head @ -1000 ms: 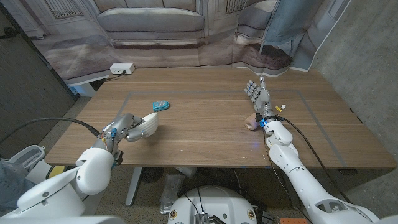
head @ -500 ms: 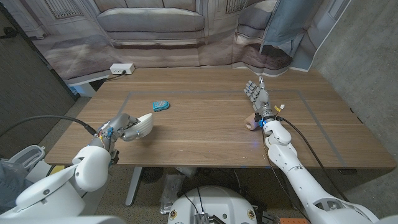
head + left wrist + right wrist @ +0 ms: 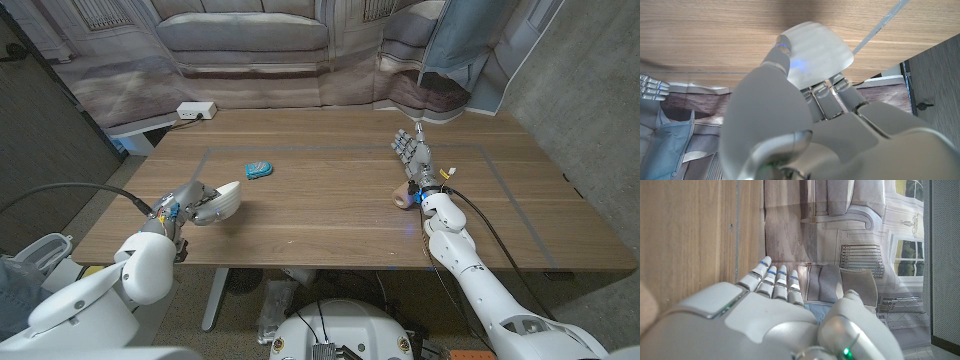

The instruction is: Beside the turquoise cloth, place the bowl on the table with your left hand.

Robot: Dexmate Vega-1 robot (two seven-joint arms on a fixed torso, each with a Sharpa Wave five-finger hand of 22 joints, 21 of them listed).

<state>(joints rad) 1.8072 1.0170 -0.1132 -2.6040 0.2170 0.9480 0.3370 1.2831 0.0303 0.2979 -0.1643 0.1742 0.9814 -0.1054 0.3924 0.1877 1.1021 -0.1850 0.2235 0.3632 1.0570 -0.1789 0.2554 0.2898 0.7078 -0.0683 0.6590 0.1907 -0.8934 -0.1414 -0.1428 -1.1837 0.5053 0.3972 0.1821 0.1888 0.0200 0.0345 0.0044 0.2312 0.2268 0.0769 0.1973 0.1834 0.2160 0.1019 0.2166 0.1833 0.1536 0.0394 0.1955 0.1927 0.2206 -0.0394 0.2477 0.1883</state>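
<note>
Wooden worktop (image 3: 330, 190) before a printed sofa backdrop (image 3: 245, 40); turquoise cloth (image 3: 258, 170) upper left of centre; left hand (image 3: 195, 205) at lower left, fingers clamped on the white bowl (image 3: 224, 199); right hand (image 3: 412, 160) right of centre, fingers straight and together, holding nothing

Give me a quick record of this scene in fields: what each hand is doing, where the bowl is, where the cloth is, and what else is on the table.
left hand: holds the white bowl, tilted, near the table's left front
white bowl: in the left hand, not yet set down
turquoise cloth: small, folded, lying on the wooden table, apart from the bowl and farther back
right hand: holds nothing, fingers straight and pointing away from the robot
other item: white power strip at the far left corner
</note>
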